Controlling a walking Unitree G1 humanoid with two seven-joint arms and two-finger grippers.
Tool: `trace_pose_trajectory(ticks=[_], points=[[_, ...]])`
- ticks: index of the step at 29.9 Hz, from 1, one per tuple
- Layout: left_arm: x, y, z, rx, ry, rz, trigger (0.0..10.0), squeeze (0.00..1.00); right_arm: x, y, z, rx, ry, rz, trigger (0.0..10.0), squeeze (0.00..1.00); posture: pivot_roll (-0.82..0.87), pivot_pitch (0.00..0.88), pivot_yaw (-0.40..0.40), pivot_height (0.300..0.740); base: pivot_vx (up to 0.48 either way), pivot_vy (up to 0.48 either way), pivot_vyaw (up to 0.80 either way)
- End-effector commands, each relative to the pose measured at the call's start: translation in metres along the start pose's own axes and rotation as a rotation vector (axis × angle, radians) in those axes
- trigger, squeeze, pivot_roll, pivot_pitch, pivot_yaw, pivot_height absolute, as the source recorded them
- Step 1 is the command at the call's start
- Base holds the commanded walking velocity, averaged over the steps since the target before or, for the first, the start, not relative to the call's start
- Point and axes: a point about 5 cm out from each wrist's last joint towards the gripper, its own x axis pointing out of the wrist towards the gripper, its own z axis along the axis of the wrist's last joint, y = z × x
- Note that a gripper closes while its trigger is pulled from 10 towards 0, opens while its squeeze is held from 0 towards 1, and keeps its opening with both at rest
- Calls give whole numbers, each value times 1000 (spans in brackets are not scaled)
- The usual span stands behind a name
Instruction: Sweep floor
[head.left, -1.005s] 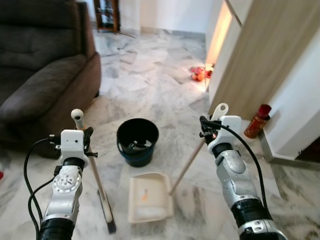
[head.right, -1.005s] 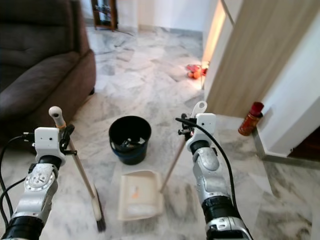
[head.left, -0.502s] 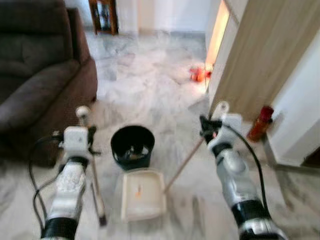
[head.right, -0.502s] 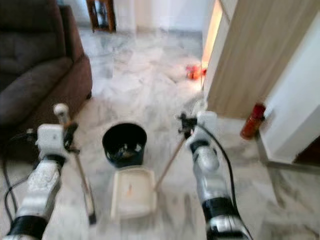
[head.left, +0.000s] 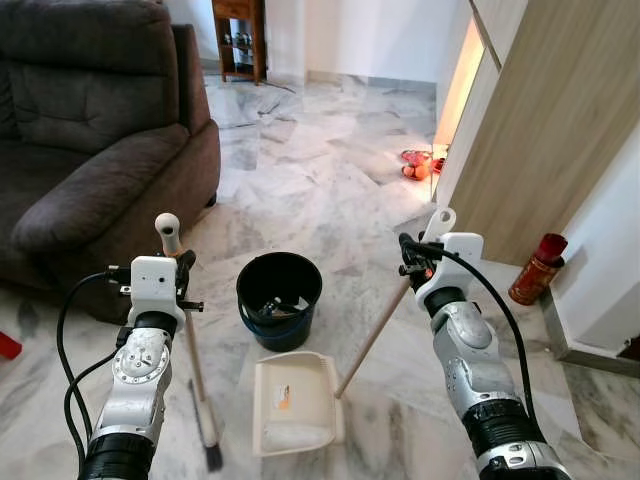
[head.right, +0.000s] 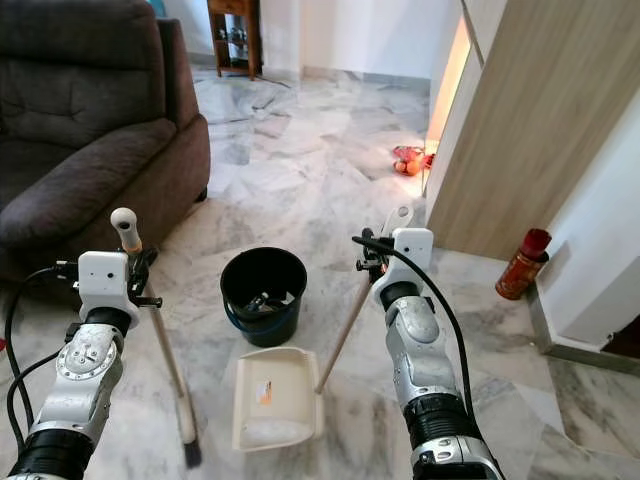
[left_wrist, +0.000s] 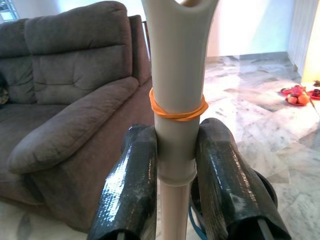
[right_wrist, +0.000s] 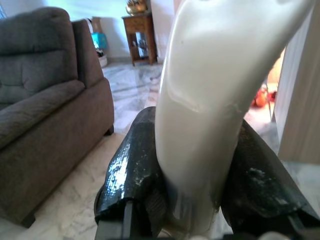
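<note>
On marble floor (head.left: 300, 150): sofa (head.left: 90, 120) at left, black bin (head.left: 279, 297) centre, white dustpan (head.left: 295, 402) just before it. Left gripper (left_wrist: 176, 165) clamped on broom (head.left: 190, 350) handle near top, head on floor left of dustpan. Right gripper (right_wrist: 195, 165) clamped on dustpan handle (head.left: 375, 330) top. Red bottle (head.left: 536, 270) by wall at right.

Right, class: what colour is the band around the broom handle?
Orange; the band shows best in the left wrist view, just above the left gripper.
</note>
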Motion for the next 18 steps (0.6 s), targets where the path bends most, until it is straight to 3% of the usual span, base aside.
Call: trace_pose_trajectory(ticks=[1, 18], points=[[3, 2, 9, 3, -41, 4, 10000, 0, 2, -1, 20, -8, -79, 7, 10000, 0, 27, 0, -19, 740, 0, 0, 0], [2, 2, 7, 4, -32, 4, 10000, 0, -15, -4, 48, -37, -140, 17, 10000, 0, 28, 0, -22, 740, 0, 0, 0]])
